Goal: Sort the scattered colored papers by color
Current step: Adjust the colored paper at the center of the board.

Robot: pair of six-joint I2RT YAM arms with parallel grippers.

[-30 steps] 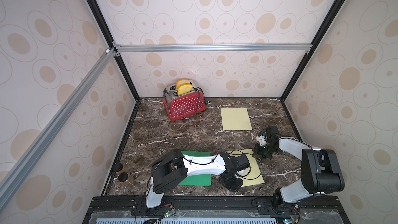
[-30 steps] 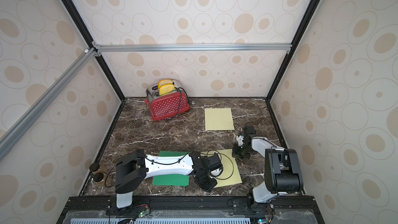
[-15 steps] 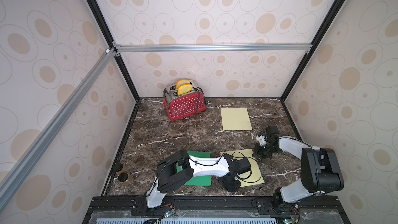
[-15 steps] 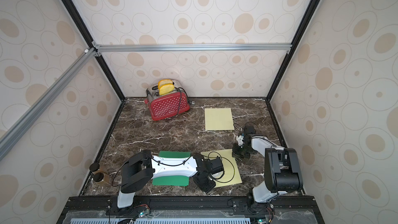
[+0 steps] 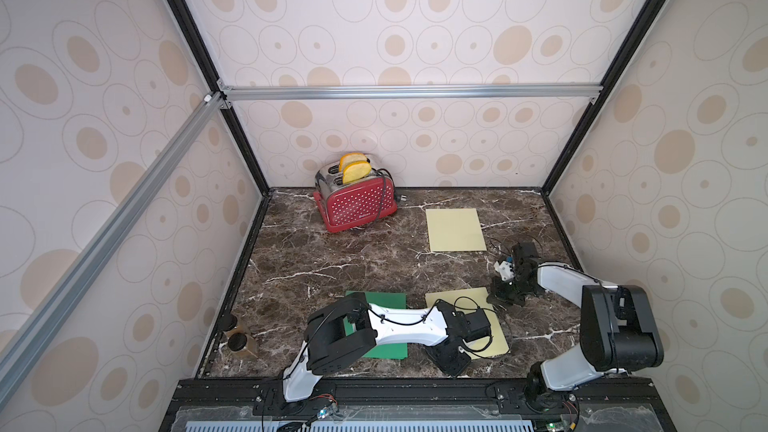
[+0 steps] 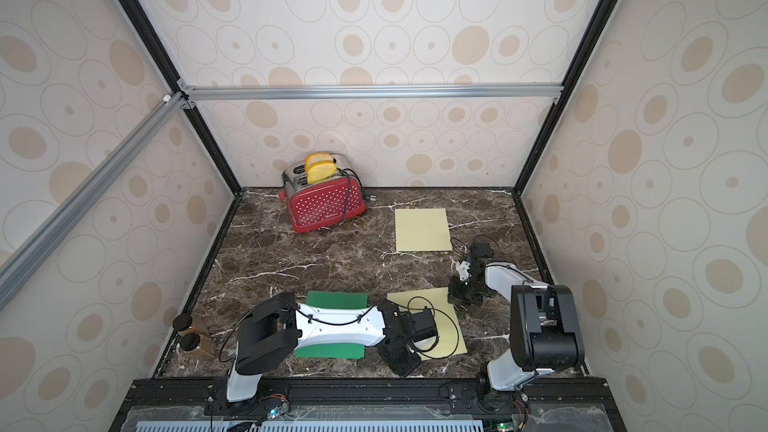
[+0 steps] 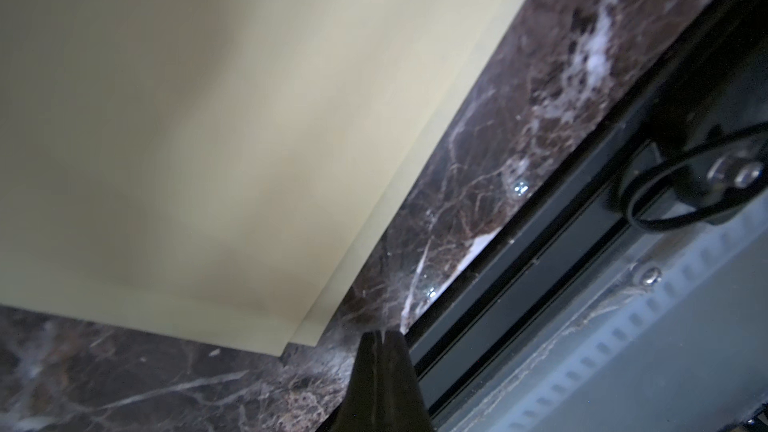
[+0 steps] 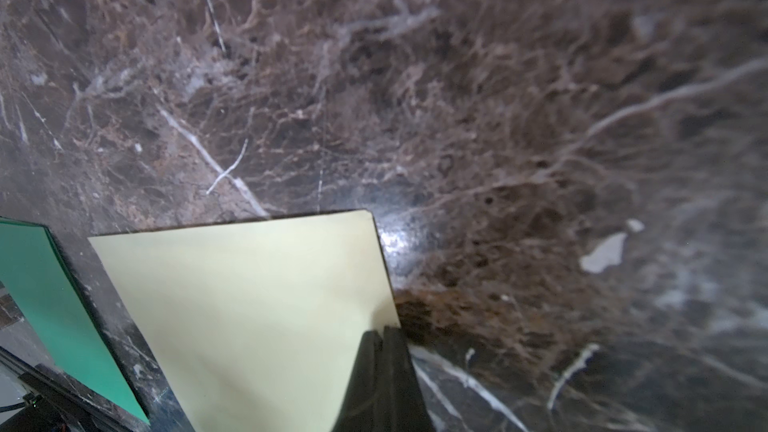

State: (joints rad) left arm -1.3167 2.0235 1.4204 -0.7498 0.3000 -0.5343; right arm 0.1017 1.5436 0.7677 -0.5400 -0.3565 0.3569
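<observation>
Two pale cream sheets (image 7: 208, 139) lie stacked, slightly offset, at the front of the surface. A green sheet (image 5: 382, 300) lies to their left and a third cream sheet (image 5: 455, 229) farther back. None of them has moved in the last second.

The left tool (image 7: 380, 340), clenched and empty, has lowered slightly and hangs just off the stack's corner. The right tool (image 8: 380, 332), also clenched, stays with its tip on the stack's right edge.

The dark brown marble surface (image 5: 353, 268) also carries a red toaster (image 5: 357, 201) holding toast slices (image 5: 355, 168) at the back left. Two small dark-lidded jars (image 5: 239, 340) stand at the front left corner. The walls (image 5: 415, 35) have cream paper with beige ovals.
</observation>
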